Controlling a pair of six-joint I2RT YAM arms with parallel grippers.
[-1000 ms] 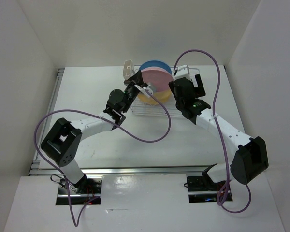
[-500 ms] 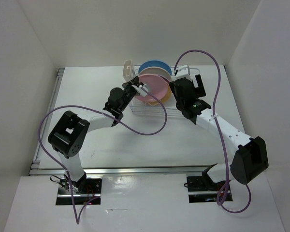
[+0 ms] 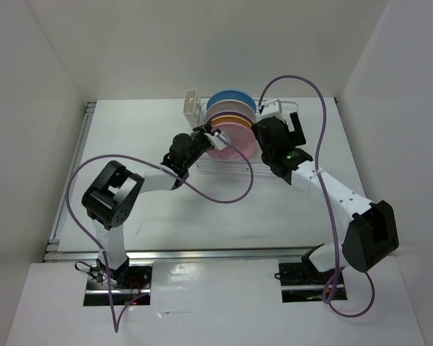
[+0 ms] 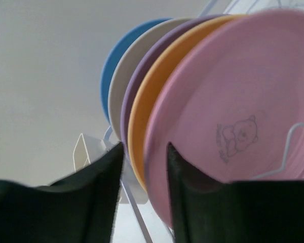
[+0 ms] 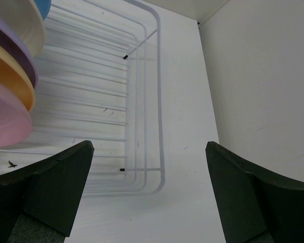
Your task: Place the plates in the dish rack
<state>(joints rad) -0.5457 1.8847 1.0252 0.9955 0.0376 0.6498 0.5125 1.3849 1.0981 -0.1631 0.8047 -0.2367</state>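
Observation:
Five plates stand on edge in the dish rack (image 3: 234, 166): blue (image 3: 231, 96) at the back, then cream (image 4: 122, 86), purple (image 4: 134, 86), orange (image 4: 147, 101) and pink (image 3: 229, 138) in front. My left gripper (image 3: 211, 134) is at the pink plate's left rim. In the left wrist view its jaws are open. The pink plate (image 4: 233, 91) has its rim between them, with a gap to the left finger. My right gripper (image 5: 149, 167) hangs wide open and holds nothing, over the rack's bare right end (image 5: 147, 101).
A small cream cutlery cup (image 3: 190, 103) sits at the rack's left end, close to my left fingers. White walls close in the table at the back and on both sides; the right wall (image 5: 263, 76) is near the rack. Purple cables loop over both arms.
The pink plate went from tilted in my left gripper to standing upright at the front of the row. The left jaws have opened. The right arm has hardly moved.

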